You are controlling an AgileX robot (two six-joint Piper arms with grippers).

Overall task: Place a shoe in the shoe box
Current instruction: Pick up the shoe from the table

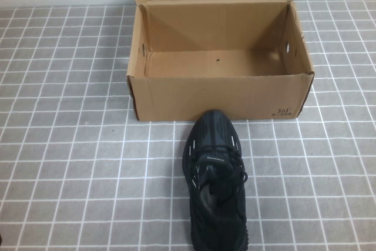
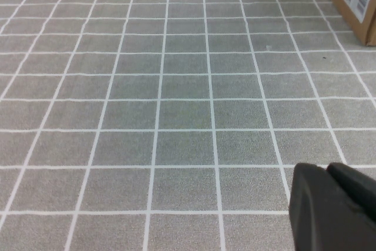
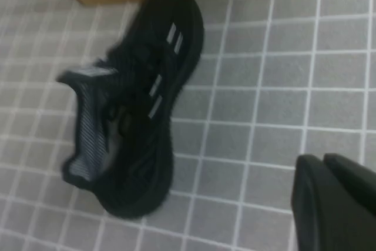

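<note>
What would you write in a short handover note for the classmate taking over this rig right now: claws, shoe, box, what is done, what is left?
Left claw: shut, empty, above bare tiled table on the left, box corner at the far edge of its view.
Right claw: shut, empty, above the tiles beside the shoe, not touching it.
Shoe: upright on the table in front of the box, toe toward the box's front wall.
Box: open, flaps up, nothing inside.
Done: nothing yet; shoe not gripped.
Left: open a claw, grasp the shoe, lift it over the front wall, set it inside. The right claw looks nearer.
</note>
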